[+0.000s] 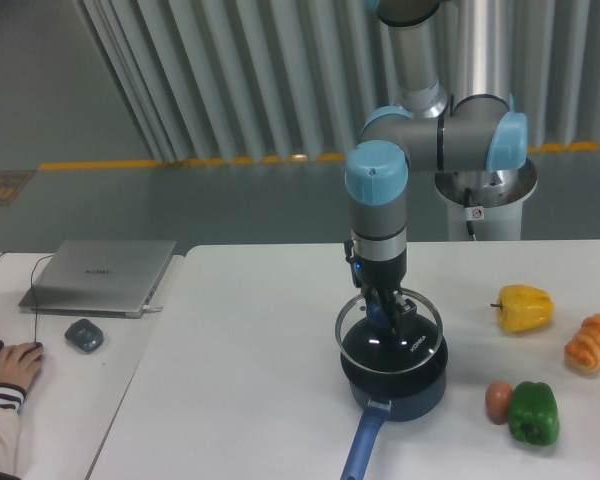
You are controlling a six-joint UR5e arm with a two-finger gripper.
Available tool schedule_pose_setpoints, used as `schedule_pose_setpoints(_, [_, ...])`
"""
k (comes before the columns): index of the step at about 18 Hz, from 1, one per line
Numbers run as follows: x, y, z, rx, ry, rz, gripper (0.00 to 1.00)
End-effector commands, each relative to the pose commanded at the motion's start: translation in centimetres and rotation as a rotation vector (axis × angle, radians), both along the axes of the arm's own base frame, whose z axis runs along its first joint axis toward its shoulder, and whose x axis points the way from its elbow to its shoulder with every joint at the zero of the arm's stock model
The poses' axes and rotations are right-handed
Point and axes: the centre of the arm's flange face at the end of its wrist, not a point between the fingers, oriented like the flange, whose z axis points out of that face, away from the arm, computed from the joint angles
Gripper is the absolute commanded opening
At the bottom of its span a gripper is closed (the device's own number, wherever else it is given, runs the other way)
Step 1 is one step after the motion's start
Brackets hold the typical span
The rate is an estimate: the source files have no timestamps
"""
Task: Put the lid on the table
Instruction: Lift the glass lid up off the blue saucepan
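Note:
The lid, clear glass with a thin metal rim, hangs a little above the dark blue pot, roughly level. My gripper points straight down over its centre and is shut on the lid's blue knob, which the fingers mostly hide. The pot stands on the white table with its long blue handle pointing toward the front edge.
A yellow pepper, a bread roll, a green pepper and a brown egg-like item lie on the table's right. A separate desk at left holds a laptop, a mouse and a person's hand.

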Motion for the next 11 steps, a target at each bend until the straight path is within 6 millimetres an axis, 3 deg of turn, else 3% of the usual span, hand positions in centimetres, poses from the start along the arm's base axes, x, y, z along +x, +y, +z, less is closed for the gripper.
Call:
schedule_pose_setpoints(7, [-0.7,-1.9,0.1,-0.038,-0.023,-0.088,0.59])
schedule_pose_setpoints(11, [-1.7,-4.1,0.2,-0.033,-0.028,-0.157,0.59])
